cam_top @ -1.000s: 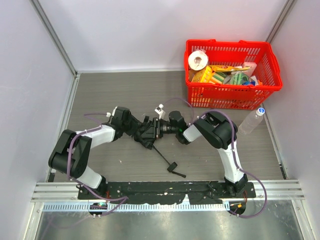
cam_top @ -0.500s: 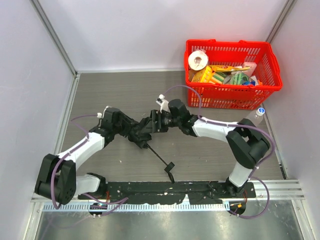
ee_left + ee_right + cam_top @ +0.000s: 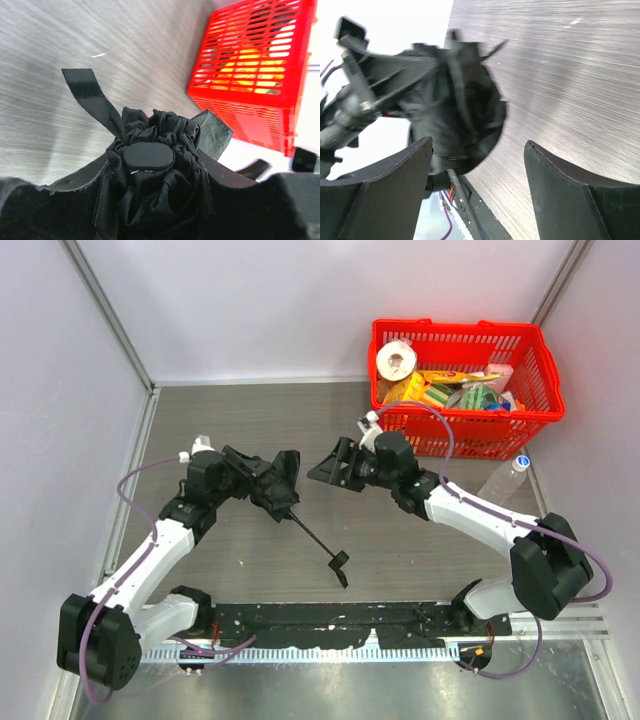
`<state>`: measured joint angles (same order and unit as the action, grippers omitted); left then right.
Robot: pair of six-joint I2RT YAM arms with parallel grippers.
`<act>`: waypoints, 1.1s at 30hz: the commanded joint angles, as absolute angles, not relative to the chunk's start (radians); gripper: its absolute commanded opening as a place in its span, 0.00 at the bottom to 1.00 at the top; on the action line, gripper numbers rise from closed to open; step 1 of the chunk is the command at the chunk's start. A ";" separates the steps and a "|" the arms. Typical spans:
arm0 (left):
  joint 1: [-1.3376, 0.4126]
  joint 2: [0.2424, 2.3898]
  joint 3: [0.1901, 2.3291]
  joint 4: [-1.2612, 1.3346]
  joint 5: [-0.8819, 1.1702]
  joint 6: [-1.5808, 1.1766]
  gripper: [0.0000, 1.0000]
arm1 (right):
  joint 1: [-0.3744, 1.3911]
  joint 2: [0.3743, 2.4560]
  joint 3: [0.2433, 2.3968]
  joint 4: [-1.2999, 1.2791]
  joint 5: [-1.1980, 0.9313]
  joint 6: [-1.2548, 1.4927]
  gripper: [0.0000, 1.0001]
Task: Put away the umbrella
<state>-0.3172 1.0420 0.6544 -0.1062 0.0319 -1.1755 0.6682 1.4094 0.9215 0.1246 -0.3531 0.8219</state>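
Near the middle of the bench [image 3: 250, 420], the right pincer [image 3: 335, 468] has just released and backed away, jaws apart, leaving the umbrella [image 3: 288, 472] clamped by its bunched canopy in the left pincer [image 3: 268, 480] alone, shaft slanting toward the near edge, uncollapsed.

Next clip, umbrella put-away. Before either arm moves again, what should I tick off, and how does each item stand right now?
1. Grip: ok, the left gripper clamps the umbrella by its bunched fabric, between its fingers.
2. Other arm clear: ok, the right gripper is open and apart from the umbrella.
3. Collapsed: not ok, the shaft sticks out, with the handle toward the near edge.
4. Fastened: not ok, the strap hangs loose.
5. Handle resting on the table: cannot tell.
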 commanded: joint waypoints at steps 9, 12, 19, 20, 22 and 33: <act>-0.284 0.986 0.752 0.136 0.198 -1.429 0.00 | 0.600 1.497 0.769 0.509 -0.391 1.233 0.79; -0.270 1.002 0.749 0.161 0.239 -1.550 0.00 | 0.603 1.558 0.733 0.716 -0.390 1.436 0.79; -0.259 1.046 0.741 0.255 0.301 -1.798 0.00 | 0.675 1.836 0.724 1.321 -0.296 1.948 0.77; -0.259 1.051 0.738 0.271 0.311 -1.830 0.00 | 0.686 1.859 0.730 1.374 -0.284 2.016 0.76; -0.259 1.060 0.727 0.314 0.322 -1.883 0.00 | 0.713 1.908 0.756 1.420 -0.253 2.052 0.76; -0.261 1.043 0.709 0.255 0.345 -1.968 0.00 | 0.787 1.884 0.748 1.390 -0.003 2.031 0.82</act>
<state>-0.2653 1.0691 0.7105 0.1753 0.3035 -1.8900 0.7654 1.9137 0.7254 1.2732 -0.1276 1.9682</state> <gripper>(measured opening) 0.479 0.811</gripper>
